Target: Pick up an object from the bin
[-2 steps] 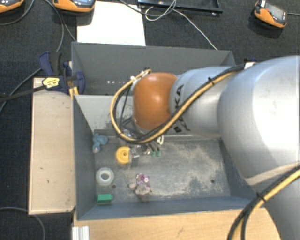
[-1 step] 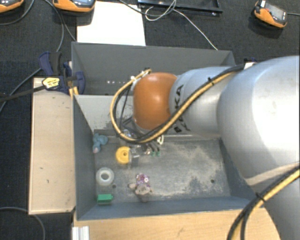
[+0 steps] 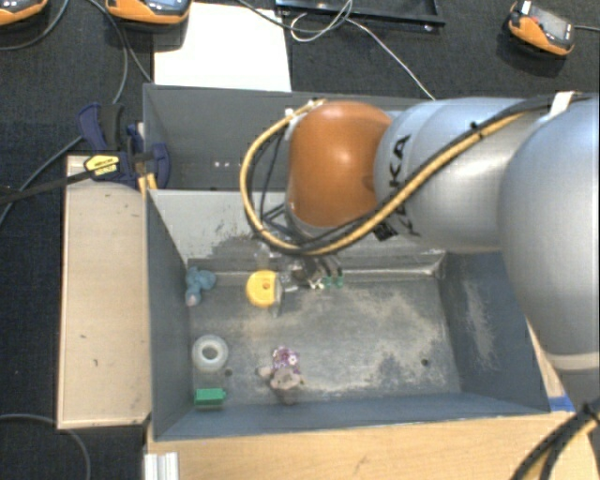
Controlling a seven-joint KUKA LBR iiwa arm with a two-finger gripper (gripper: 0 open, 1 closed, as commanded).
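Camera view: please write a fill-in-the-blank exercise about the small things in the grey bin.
1. In the picture, the round yellow plastic thing lies just ____ of the gripper.
2. The small flat block in the lower left corner of the grey metal bin is ____.
3. The whitish ring lies between that block and the small ____ figure.
Missing words: left; green; blue.

Ground: black ground (image 3: pixel 47 94), rough like carpet, at the far side and the left.
Cables: a black cable (image 3: pixel 122 52) lies at the far left, and a thin pale cable (image 3: pixel 394 58) at the far middle.
Orange things: orange-and-black things (image 3: pixel 150 7) sit along the far edge, left and right.
Bar: a flat black bar (image 3: pixel 375 13) lies at the far middle.
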